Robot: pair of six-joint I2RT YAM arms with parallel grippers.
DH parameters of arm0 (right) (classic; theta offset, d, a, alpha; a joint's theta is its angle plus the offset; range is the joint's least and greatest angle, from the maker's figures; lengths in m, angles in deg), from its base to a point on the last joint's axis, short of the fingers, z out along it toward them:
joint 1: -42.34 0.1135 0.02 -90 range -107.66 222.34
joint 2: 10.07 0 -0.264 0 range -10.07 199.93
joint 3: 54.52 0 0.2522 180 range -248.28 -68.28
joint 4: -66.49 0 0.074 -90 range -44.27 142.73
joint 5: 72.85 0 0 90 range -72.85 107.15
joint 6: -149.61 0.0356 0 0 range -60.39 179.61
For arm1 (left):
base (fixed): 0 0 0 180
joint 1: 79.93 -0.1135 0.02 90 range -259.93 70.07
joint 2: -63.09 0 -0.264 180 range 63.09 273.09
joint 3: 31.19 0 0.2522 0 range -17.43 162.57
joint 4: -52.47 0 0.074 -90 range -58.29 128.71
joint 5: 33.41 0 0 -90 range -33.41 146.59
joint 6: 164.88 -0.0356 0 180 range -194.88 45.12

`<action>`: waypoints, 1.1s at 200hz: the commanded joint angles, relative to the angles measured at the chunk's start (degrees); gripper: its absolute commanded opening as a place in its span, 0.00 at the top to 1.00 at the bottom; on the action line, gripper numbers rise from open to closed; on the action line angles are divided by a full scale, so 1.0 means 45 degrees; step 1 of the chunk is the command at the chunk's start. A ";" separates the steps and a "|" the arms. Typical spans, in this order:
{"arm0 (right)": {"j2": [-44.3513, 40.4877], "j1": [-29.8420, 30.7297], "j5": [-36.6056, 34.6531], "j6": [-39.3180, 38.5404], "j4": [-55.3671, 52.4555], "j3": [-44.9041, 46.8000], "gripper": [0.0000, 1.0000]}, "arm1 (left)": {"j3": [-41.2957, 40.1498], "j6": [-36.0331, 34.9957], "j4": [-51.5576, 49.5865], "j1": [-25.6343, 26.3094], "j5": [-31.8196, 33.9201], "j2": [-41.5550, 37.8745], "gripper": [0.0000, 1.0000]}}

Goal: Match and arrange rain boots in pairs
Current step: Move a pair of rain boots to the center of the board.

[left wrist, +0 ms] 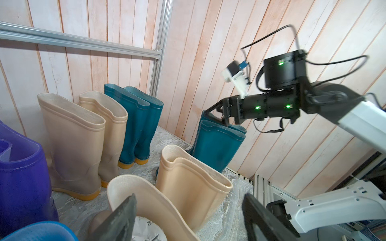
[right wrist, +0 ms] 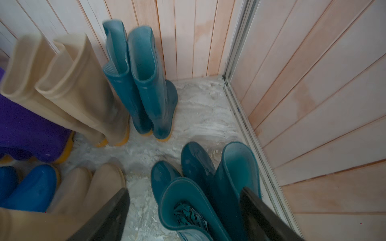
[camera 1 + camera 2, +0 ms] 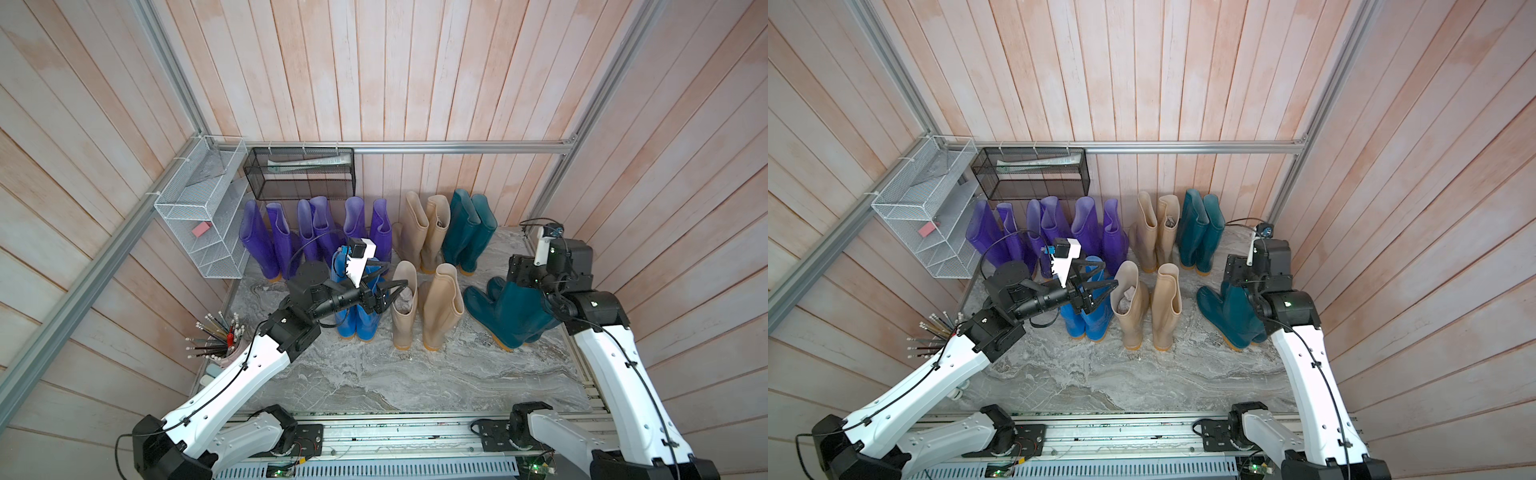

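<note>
Glossy rubber rain boots (image 3: 440, 307) stand on the veined grey marble-look tabletop (image 3: 374, 382). Six translucent purple boots (image 3: 316, 232) line up under the black mesh basket (image 3: 299, 172); beige and teal pairs sit right of it, the blue pair (image 3: 357, 324) in front. The left gripper (image 3: 395, 296) hangs with jaws spread over a paper-stuffed beige boot (image 3: 405, 307). The right gripper (image 2: 184, 191) is spread astride the near teal pair (image 3: 511, 316); whether it touches them is unclear.

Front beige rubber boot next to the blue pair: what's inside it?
Visible: crumpled pale paper stuffing in the shaft of the front beige rubber boot, also seen in the left wrist view. How deep it goes, and the foot section, are hidden by the boot's wall.
</note>
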 commanded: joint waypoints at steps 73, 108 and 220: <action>-0.0412 -0.0373 -0.2789 -0.1257 -0.2385 0.0548 0.10 | 0.0062 -0.0019 0.0420 0.0354 -0.0140 -0.0186 0.18; 0.0317 -0.1032 -0.1861 -0.1497 -0.1893 0.0100 0.10 | 0.0060 -0.0084 0.0374 0.0367 -0.0069 -0.0120 0.18; -0.0520 -0.1137 0.2526 0.1193 0.0211 0.1491 1.00 | 0.0021 -0.0781 -0.0019 0.0367 0.1287 -0.0373 0.18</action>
